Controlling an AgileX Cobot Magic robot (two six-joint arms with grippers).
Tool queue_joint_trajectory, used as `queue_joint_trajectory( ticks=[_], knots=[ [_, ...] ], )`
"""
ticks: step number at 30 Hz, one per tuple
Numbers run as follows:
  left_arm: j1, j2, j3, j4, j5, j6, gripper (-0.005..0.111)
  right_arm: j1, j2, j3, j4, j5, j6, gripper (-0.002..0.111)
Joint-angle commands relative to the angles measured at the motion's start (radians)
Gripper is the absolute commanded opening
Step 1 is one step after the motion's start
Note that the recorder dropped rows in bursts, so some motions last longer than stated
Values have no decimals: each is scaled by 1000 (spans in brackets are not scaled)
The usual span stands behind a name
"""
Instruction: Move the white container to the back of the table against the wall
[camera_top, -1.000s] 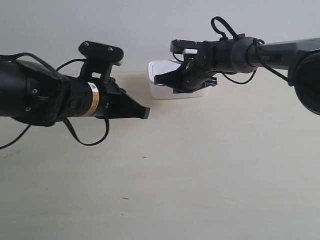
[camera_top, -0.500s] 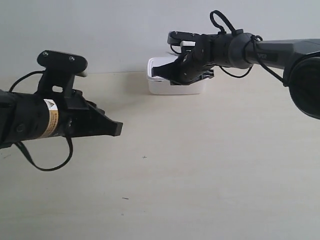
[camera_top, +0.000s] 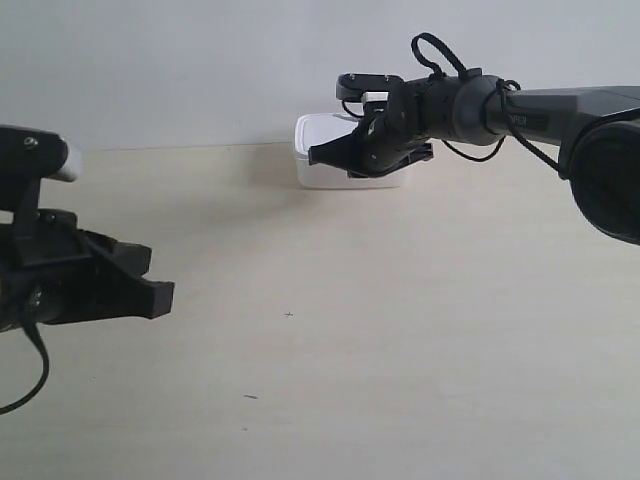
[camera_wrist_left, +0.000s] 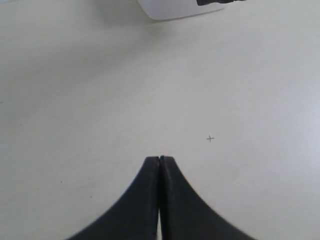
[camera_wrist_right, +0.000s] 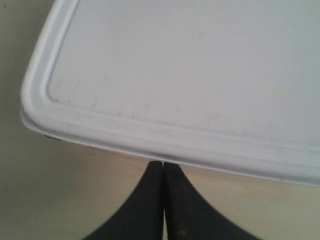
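Observation:
The white container (camera_top: 308, 140) stands at the back of the table (camera_top: 400, 320), close to the foot of the wall (camera_top: 200, 70). My right gripper (camera_top: 318, 156) is shut and empty, and the right arm hides much of the box in the exterior view. In the right wrist view the shut tips (camera_wrist_right: 163, 163) sit at the edge of the container's rimmed lid (camera_wrist_right: 190, 65). My left gripper (camera_top: 160, 295) hangs shut and empty over bare table at the exterior view's left, far from the box. The left wrist view shows its tips (camera_wrist_left: 160, 159) closed, with the container's corner (camera_wrist_left: 170, 9) far ahead.
Small dark marks dot the tabletop, among them a tiny cross (camera_top: 289, 314) that the left wrist view also shows (camera_wrist_left: 210, 138). The right arm's cables (camera_top: 440, 50) loop above its wrist near the wall.
The left arm has pulled back to the exterior view's left and lower. The right gripper has stayed at the container, which sits slightly nearer the wall.

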Motion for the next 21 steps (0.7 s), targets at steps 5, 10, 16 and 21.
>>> queue_joint_trajectory(
  ticks=[5, 10, 16, 21],
  knots=[
    [-4, -157, 107, -8, -47, -35, 0, -1, -1, -11, -16, -41, 1, 0],
    [-4, -233, 158, -10, -67, -36, 0, -17, -1, -11, -29, -34, 6, 0],
    [-4, -297, 201, -12, -67, -36, 0, -36, -1, -11, -58, -34, 25, 0],
    [-4, -327, 211, -12, -78, -39, 0, -36, -1, -11, -58, -56, 23, 0]
  ],
)
